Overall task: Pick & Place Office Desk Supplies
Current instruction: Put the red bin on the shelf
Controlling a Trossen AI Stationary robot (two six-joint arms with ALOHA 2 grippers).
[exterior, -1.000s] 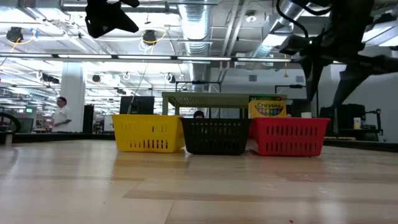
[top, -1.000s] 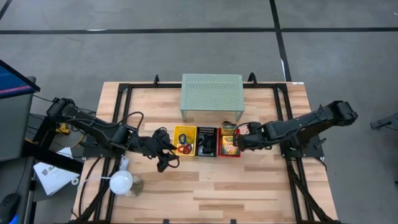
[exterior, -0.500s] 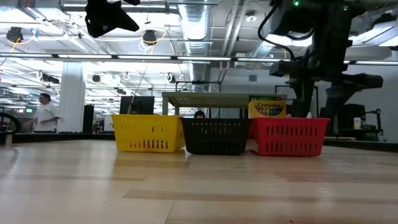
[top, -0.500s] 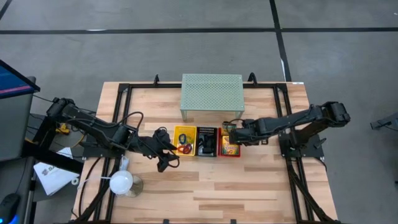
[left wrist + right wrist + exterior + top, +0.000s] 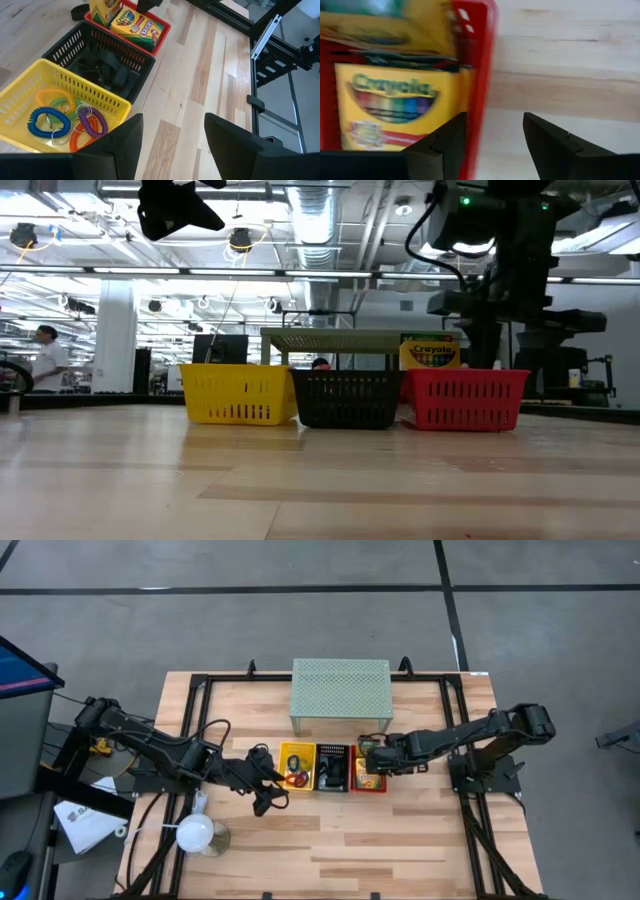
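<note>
A: Right gripper — over the red basket, fingers spread, nothing pinched. Crayon boxes directly below, in that basket, just off its wall.

B: Long axis?

A: Along the basket's length, front face up. Gap straddling the wall, not a box.

B: Left gripper?

A: Beside the yellow basket, part-spread, empty. Farther off. Ring bands inside the yellow basket.

light: bright, even, overhead | shadows: soft | right wrist view: motion blur, prob.
</note>
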